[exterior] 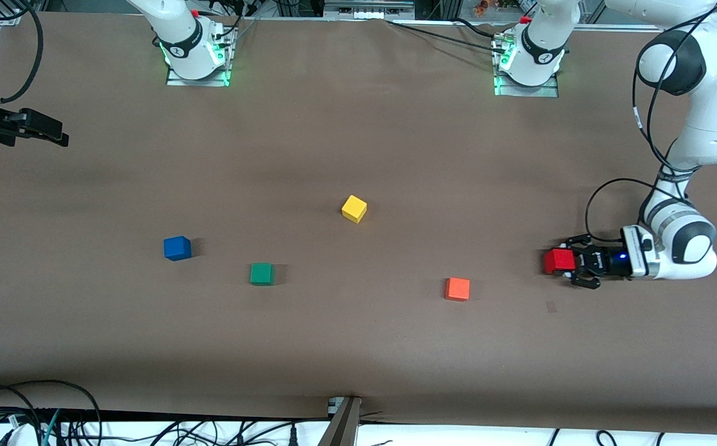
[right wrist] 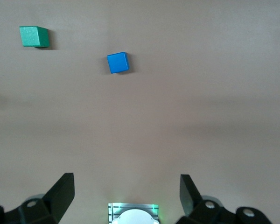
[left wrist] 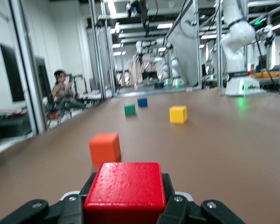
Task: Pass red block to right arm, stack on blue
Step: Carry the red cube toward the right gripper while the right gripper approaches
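The left gripper (exterior: 572, 263) has its fingers clamped on the red block (exterior: 558, 261), low over the tabletop (exterior: 358, 347) near the edge at the left arm's end. The right gripper (exterior: 49, 131) waits with fingers spread wide at the edge by the right arm's end. Next, I judge, lift straight up, carry the block toward mid-table, leaving two faces free for the handover, clear of the orange cube (exterior: 457, 288); the blue cube (exterior: 177, 248) awaits.

Front camera: high, facing the robot bases, whole table (exterior: 358, 347) in view. Left wrist camera: low, close, skimming the tabletop. Right wrist camera: looks straight down, apparently from well above. All share the blue cube (exterior: 177, 248) and green cube (exterior: 262, 274).
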Action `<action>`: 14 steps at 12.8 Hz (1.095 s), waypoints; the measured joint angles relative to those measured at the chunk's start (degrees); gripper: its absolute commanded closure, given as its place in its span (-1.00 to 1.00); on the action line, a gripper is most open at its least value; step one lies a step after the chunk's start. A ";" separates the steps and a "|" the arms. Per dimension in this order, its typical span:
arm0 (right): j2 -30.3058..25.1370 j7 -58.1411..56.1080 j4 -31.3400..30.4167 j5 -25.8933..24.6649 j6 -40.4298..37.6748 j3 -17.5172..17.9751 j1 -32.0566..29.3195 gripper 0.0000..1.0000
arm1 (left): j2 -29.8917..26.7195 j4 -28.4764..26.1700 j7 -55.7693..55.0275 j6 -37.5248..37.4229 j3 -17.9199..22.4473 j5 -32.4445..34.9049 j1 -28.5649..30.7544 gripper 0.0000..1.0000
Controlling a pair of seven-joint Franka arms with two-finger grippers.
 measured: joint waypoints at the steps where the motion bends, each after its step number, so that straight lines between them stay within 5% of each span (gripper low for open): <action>1: 0.22 0.06 0.00 0.14 0.10 0.10 0.04 -1.00 | -0.16 0.08 -1.47 -0.08 -2.48 -0.11 -0.05 1.00; 6: 3.48 0.34 -0.01 9.02 1.05 0.14 0.04 -1.00 | -3.42 0.55 -16.34 0.84 -12.69 -1.56 -2.12 1.00; 10: 6.72 0.34 -0.07 18.02 0.84 0.04 -0.04 -1.00 | -4.65 0.31 -26.92 14.20 -22.23 -5.27 -6.54 1.00; 14: 11.87 -1.08 -0.07 33.49 0.85 0.13 0.05 -1.00 | -6.77 -0.03 -35.21 29.32 -29.62 -5.49 -9.80 1.00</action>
